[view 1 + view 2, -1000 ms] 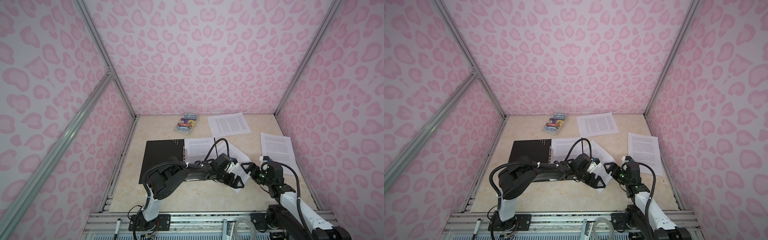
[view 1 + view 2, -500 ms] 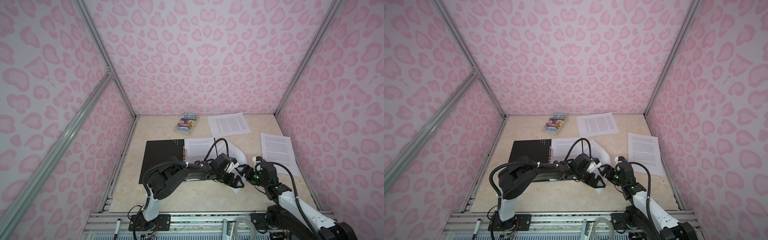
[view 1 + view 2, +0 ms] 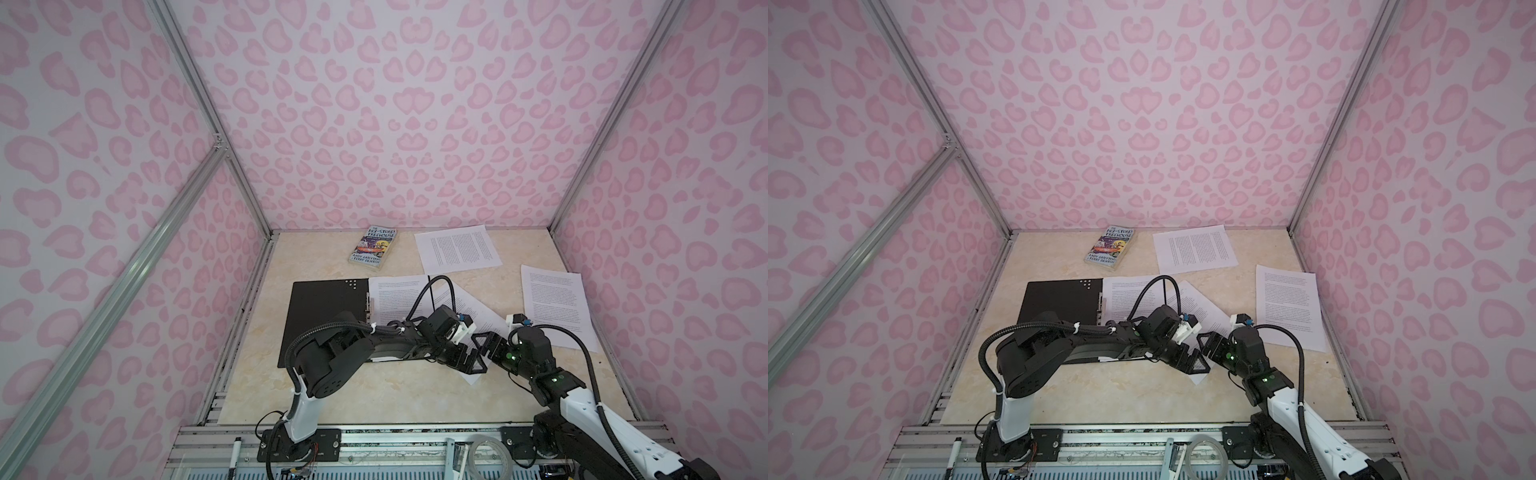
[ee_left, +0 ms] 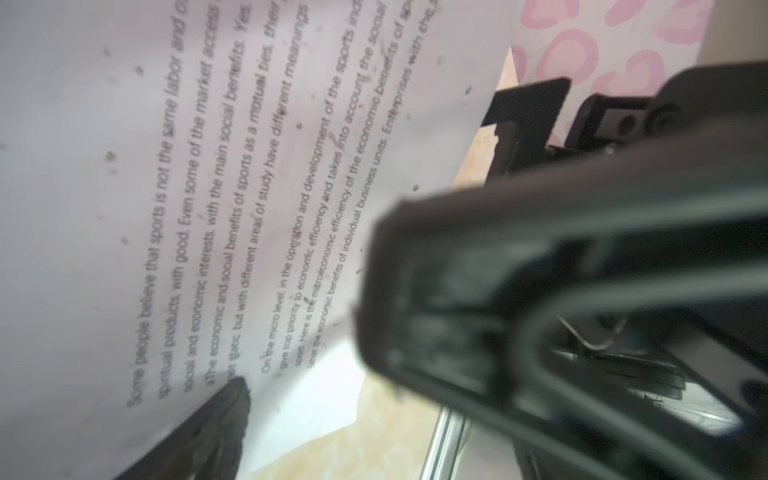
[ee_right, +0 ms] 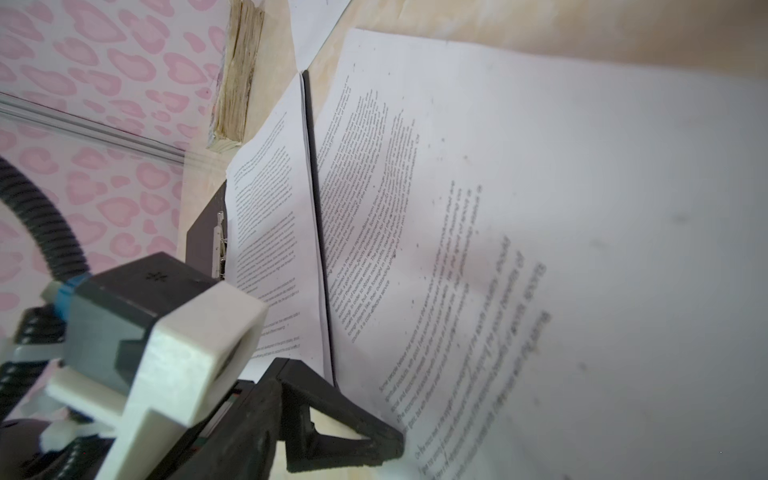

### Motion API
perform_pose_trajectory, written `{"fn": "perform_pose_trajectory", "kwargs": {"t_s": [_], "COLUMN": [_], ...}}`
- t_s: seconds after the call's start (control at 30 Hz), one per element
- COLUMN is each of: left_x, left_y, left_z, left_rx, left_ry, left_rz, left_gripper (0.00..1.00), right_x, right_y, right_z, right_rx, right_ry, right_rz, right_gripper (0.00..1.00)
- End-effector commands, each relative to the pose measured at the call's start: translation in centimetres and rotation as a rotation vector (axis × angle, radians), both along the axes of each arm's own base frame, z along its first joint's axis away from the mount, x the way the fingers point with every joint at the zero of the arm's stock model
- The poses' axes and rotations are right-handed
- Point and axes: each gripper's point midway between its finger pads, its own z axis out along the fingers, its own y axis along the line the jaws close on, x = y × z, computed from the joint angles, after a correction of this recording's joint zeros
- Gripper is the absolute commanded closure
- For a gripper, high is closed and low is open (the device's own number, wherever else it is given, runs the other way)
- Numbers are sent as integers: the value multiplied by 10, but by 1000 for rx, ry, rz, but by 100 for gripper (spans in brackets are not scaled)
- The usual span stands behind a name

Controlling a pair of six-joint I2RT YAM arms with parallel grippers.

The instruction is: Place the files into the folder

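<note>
On the pale table (image 3: pixel 374 399) the folder (image 3: pixel 324 307) lies open and flat, black inside upward, its metal clip (image 5: pixel 219 241) along the spine; of the files, only one filed sheet (image 3: pixel 395 297) rests squarely on the folder's right half, so the job looks hardly a quarter done; a tilted sheet (image 3: pixel 484 313) overlaps that half's outer edge and runs off it onto the table toward the robot; a back sheet (image 3: pixel 457 253) lies well beyond the folder and a side sheet (image 3: pixel 557 307) well to the right of it, both flat and untouched; these three are left to square up inside, and the cover is not yet closed; a colourful book (image 3: pixel 372 246) sits just behind the folder and is no part of the work; both grippers meet at the tilted sheet's near corner, just off the folder's near right corner; the left gripper (image 3: pixel 473 362) holds its jaws wide apart, clamping nothing; the right gripper (image 3: pixel 487 347) sits at the sheet's edge, but I cannot tell whether its jaws are apart or closed on paper; the sheets are thin white pages packed with black paragraphs, the tilted one speckled with small dark marks and perhaps bowed up slightly near the corner.
</note>
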Motion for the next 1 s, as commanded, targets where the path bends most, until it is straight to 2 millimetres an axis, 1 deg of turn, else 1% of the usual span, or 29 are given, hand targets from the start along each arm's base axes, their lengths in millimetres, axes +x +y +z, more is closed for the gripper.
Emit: {"fn": "perform_pose_trajectory", "kwargs": {"t_s": [0.0,0.07,0.13,0.2,0.23,0.3,0.4,0.5,0.57,0.63,0.7,0.8,0.87,0.97], "left_x": [-5,-7,-10,-12,-14,-18,-25,-33,-36,-28,-12,11,21,39], "left_y": [10,8,6,5,5,7,22,44,60,79,104,146,172,213], "left_z": [-8,0,12,31,41,81,138,182,202,214,221,224,225,212], "left_rx": [49,21,-19,-75,-107,-246,-387,-489,-529,-523,-482,-385,-330,-204], "left_ry": [35,30,20,-5,-22,-89,-216,-351,-429,-523,-628,-736,-787,-849], "left_rz": [9,-7,-28,-49,-55,-62,-64,-57,-32,61,200,406,514,696], "left_gripper": [3,3,3,3,3,3,3,3,3,3,3,3,3,3], "right_x": [6,9,11,14,15,16,16,15,15,15,17,19,21,23], "right_y": [-9,-11,-14,-15,-17,-21,-31,-42,-47,-50,-54,-56,-55,-52], "right_z": [-5,-7,-9,-6,-5,1,13,23,29,39,54,76,89,105], "right_rx": [-80,-98,-119,-138,-146,-163,-187,-186,-175,-170,-190,-220,-235,-243], "right_ry": [-17,-18,-16,-23,-23,-32,-55,-72,-82,-104,-134,-182,-206,-243], "right_rz": [-14,-20,-27,-25,-31,-44,-77,-114,-130,-131,-132,-121,-110,-83], "right_gripper": [34,54,64,89,99,100,100,100,100,100,100,100,100,100]}}
